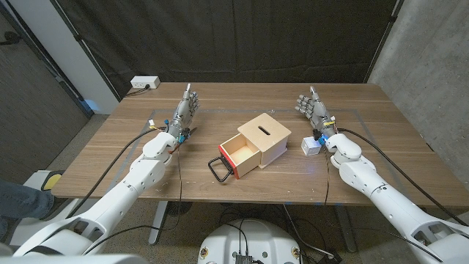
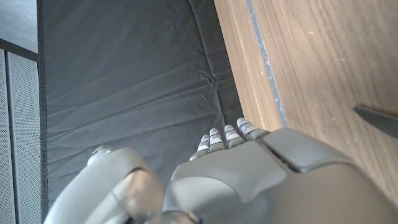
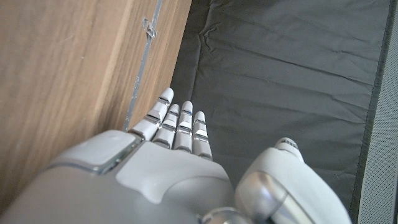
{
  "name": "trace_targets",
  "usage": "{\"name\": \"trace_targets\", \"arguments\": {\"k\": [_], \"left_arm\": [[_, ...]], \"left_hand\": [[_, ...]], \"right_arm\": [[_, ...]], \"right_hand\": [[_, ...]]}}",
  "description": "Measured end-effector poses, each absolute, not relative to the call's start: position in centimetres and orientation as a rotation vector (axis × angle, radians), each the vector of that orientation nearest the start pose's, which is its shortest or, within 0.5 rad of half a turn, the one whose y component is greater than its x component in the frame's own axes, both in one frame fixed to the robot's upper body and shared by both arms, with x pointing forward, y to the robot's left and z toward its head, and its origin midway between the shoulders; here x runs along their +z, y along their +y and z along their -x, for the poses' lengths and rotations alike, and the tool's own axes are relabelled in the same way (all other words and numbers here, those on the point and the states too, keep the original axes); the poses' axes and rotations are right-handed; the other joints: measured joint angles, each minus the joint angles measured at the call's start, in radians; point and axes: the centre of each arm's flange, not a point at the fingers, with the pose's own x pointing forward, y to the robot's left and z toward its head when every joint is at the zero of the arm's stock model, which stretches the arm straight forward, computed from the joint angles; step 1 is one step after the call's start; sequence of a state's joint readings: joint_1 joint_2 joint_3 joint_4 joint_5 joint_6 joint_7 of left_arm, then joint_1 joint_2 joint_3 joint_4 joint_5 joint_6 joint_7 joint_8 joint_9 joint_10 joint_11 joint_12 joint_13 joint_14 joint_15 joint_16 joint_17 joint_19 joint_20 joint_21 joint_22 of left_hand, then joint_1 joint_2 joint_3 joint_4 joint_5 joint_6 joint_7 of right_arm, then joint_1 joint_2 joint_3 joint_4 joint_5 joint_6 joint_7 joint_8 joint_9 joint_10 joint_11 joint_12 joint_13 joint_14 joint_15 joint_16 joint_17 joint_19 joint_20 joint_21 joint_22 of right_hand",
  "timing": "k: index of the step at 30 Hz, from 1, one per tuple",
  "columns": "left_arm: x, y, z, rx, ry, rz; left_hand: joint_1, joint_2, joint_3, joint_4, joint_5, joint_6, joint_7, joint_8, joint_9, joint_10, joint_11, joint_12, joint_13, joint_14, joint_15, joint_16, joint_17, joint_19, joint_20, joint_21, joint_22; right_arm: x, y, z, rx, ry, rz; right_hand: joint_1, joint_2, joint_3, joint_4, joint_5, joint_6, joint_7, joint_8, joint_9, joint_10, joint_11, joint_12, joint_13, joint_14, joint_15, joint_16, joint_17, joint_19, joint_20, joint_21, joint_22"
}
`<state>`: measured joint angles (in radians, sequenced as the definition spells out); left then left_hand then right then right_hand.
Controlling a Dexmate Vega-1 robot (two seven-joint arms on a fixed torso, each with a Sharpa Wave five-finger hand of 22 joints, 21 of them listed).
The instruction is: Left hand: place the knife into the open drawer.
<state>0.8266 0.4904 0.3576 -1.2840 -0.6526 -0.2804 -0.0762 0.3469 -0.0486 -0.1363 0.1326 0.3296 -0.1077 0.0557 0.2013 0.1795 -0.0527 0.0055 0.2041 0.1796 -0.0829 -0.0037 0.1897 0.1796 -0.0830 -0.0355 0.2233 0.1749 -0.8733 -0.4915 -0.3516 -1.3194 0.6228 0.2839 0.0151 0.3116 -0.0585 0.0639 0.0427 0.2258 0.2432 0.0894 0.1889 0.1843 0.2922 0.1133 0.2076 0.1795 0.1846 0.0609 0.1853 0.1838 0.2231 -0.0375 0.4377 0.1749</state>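
Wooden box (image 1: 264, 137), drawer (image 1: 239, 155) pulled out, sits between both hands. Left hand (image 1: 186, 110) empty, fingers apart; right hand (image 1: 314, 108) likewise. Knife tip (image 2: 378, 118) lies near left hand.

Open drawer (image 1: 239, 155) between left hand (image 1: 186, 108), right hand (image 1: 312, 107)

No readable text, label, brand, number or sign on anything in view.

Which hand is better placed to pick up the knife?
Left. A dark blade tip, likely the knife, lies on the table beside the left hand; the right hand stands beyond the wooden box.
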Motion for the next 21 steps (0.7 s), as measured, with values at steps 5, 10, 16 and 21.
{"name": "trace_targets", "arguments": {"k": [5,10,16,21], "left_arm": [[-2.0,28.5,-65.6,-0.248,-0.598,0.059],[-2.0,28.2,-65.4,-0.264,-0.591,0.036],[-2.2,28.0,-64.9,-0.267,-0.588,0.011],[-2.3,28.3,-64.2,-0.255,-0.591,-0.015]], "left_hand": [[0.011,-0.006,0.000,0.000,0.000,0.000,0.000,0.000,0.000,0.000,0.000,0.000,0.000,0.000,0.000,0.000,0.000,0.000,0.000,0.000,0.000],[0.023,0.006,0.000,0.000,0.000,0.000,0.000,0.000,0.000,0.004,-0.004,0.001,0.000,0.000,0.000,0.000,0.000,0.000,0.000,0.000,0.000],[0.056,0.023,0.013,-0.013,0.000,0.016,0.000,0.006,0.000,0.027,-0.004,0.008,0.000,0.032,0.002,0.007,-0.002,0.015,0.001,0.000,0.000],[0.087,0.040,0.019,-0.028,0.000,0.048,0.000,0.014,0.005,0.054,0.000,0.015,0.000,0.058,0.004,0.012,-0.003,0.037,0.004,0.000,0.000]], "right_arm": [[-4.5,-28.4,-64.9,0.192,-0.572,-0.037],[-4.8,-28.3,-64.8,0.186,-0.570,-0.051],[-5.0,-28.3,-64.8,0.182,-0.566,-0.052],[-5.1,-28.4,-64.8,0.180,-0.561,-0.050]], "right_hand": [[0.000,0.000,0.000,0.000,0.000,0.000,0.000,0.000,0.000,0.003,-0.003,0.000,0.000,0.000,0.000,0.000,0.000,0.000,0.000,0.000,0.000],[0.000,0.000,0.000,0.000,0.000,0.003,-0.003,0.000,0.000,0.003,-0.003,0.000,0.000,0.004,0.002,0.000,0.000,0.000,0.000,0.000,0.000],[0.004,0.004,0.000,0.000,0.000,0.005,-0.005,0.000,0.000,0.003,-0.003,0.000,0.000,0.005,0.002,0.000,0.000,0.000,0.000,0.000,0.000],[0.004,0.004,0.000,0.000,0.000,0.005,-0.005,0.004,0.000,0.003,-0.003,0.000,0.000,0.005,0.002,0.000,-0.002,0.000,0.000,-0.006,0.000]]}}
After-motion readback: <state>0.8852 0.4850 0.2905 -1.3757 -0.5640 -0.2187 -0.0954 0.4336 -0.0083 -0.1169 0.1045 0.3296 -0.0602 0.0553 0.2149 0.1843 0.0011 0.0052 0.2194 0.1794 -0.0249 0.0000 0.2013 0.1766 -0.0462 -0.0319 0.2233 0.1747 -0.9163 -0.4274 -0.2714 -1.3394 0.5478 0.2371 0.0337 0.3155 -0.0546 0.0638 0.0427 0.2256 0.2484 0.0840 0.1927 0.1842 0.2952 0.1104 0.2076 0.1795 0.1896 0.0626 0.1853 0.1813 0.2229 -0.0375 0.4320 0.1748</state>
